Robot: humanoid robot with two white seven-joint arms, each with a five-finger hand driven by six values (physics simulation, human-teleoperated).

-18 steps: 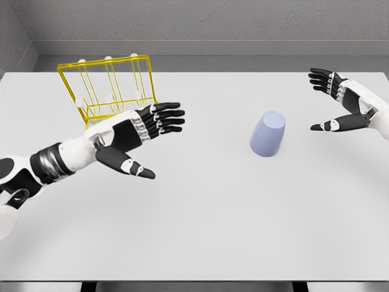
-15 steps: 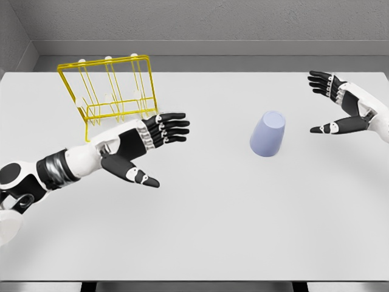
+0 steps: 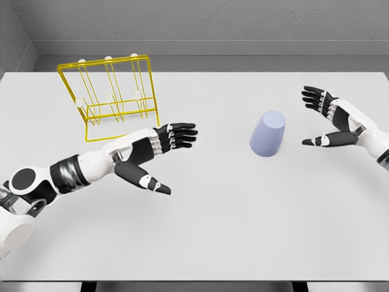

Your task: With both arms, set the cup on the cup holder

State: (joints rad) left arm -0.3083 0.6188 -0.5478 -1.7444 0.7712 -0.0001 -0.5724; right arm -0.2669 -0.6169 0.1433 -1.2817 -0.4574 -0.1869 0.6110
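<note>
A pale lavender cup [image 3: 268,134] stands upside down on the white table, right of centre. The yellow wire cup holder [image 3: 110,94] with white-tipped pegs stands at the back left. My left hand [image 3: 165,154] reaches in from the lower left, fingers spread and empty, just in front of the holder and well left of the cup. To the right of the cup, a short gap away, my right hand [image 3: 321,119] is open with its palm turned toward the cup.
The white table [image 3: 213,225] runs to a grey back wall and a left side wall. Its front edge shows along the bottom of the view.
My left hand has slid right and slightly back toward me, away from the holder toward the cup. The right hand has drifted left and down, closer to the cup. The cup has not moved.
</note>
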